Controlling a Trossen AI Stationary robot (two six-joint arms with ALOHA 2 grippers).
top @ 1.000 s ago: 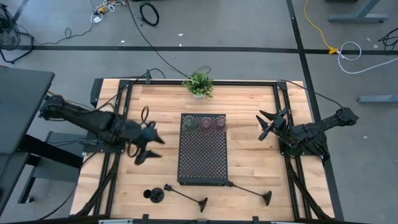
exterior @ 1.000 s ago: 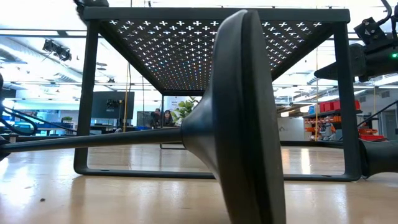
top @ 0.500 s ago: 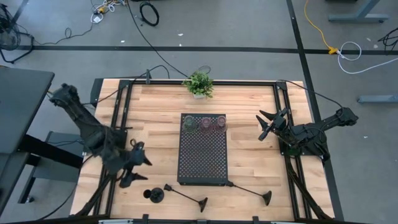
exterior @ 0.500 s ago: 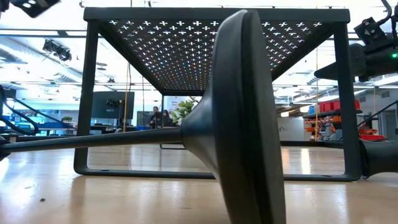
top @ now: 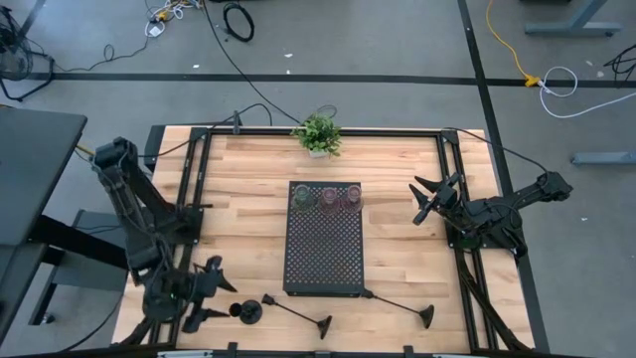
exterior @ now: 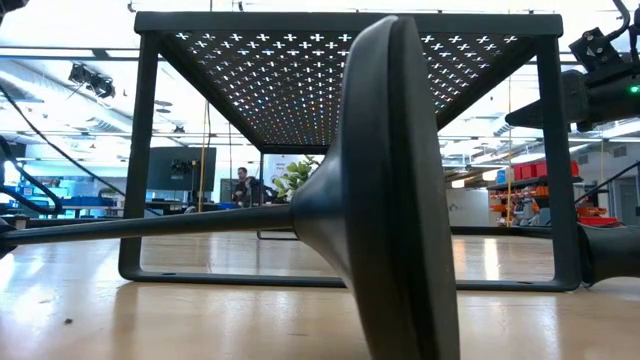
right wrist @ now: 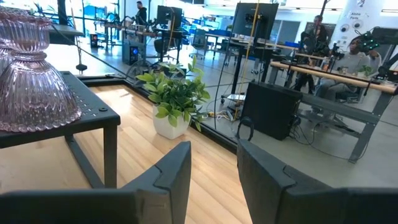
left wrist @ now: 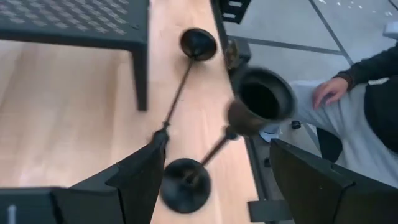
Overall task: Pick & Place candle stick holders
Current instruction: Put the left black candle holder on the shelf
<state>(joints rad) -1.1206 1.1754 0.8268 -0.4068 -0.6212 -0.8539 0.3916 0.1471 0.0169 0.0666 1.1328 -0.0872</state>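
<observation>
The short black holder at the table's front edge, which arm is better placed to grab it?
Left. The left claw hangs open right beside the short black holder at the table's front-left corner, while the right claw waits far off near the right edge.

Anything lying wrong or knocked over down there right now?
Yes: two long-stemmed black candle holders lie flat on the wooden table near the black perforated tray. The open left claw is beside the short black holder.

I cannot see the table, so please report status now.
Left claw open, beside short black holder at near edge. Right claw open, waiting right of tray. Nothing blocking.
</observation>
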